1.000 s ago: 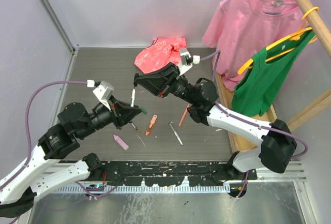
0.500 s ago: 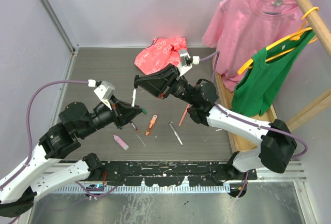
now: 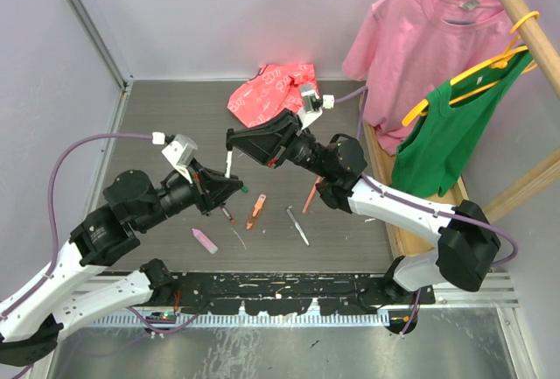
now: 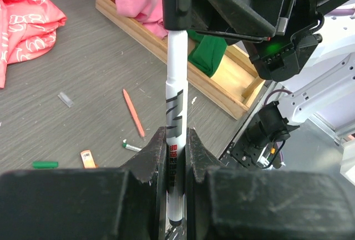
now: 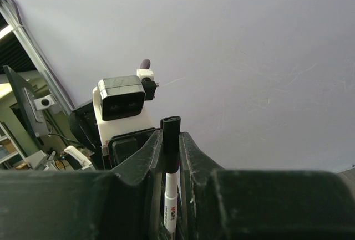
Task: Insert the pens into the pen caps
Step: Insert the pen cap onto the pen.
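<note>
Barely anything has shifted since a second ago: the left arm has nudged a touch up and right in the overhead view, and both arms hold the same meeting pose at mid-frame. Left gripper (image 4: 176,162) is clamped on the lower barrel of a white marker (image 4: 176,112), which stands upright at centre of the left wrist view. Printing runs down the barrel: bold grey slanted lettering, then a small red label block lower down, neither legible. Right gripper (image 5: 171,157) is closed on that marker's black cap (image 5: 170,140) at the top end; in the right wrist view a small red logo shows on the white barrel just below the cap, too small to read. From overhead, the marker (image 3: 226,165) bridges the two grippers, left (image 3: 233,188) below, right (image 3: 229,144) above.

Down on the grey table (image 3: 175,125), in the lower middle of the overhead frame: a pink highlighter (image 3: 205,241), a short orange pen (image 3: 255,211), a salmon-orange pen (image 3: 311,195) and a green cap (image 3: 241,188). Red patterned cloth (image 3: 271,90) lies crumpled at upper centre, its white pattern unreadable.
</note>
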{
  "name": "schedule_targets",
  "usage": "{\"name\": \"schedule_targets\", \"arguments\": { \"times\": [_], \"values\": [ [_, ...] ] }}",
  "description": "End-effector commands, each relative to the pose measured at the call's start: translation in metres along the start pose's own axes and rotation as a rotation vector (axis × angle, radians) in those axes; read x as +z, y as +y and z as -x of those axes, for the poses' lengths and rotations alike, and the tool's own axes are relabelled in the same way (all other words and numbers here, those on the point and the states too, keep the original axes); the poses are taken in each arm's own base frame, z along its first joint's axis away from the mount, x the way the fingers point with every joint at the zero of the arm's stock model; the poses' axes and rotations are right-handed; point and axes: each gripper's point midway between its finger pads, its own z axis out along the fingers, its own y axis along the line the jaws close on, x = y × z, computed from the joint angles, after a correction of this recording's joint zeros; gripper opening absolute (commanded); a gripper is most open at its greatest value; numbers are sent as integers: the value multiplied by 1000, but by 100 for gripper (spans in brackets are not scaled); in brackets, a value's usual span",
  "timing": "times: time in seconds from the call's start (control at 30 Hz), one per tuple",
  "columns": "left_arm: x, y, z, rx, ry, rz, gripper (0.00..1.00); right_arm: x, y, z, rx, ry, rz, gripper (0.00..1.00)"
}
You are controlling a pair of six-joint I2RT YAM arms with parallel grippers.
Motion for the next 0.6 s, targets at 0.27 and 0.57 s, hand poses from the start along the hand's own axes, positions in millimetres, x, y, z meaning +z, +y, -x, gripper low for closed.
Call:
{"name": "schedule_targets", "arguments": {
  "times": [0.27,0.57],
  "values": [
    [-3,0,56,64,-191,37,0,-2,20,2,11,-10,48,0],
    [2,3,78,123,-246,69,0,-4,20,-15,3,52,31,2]
  ]
}}
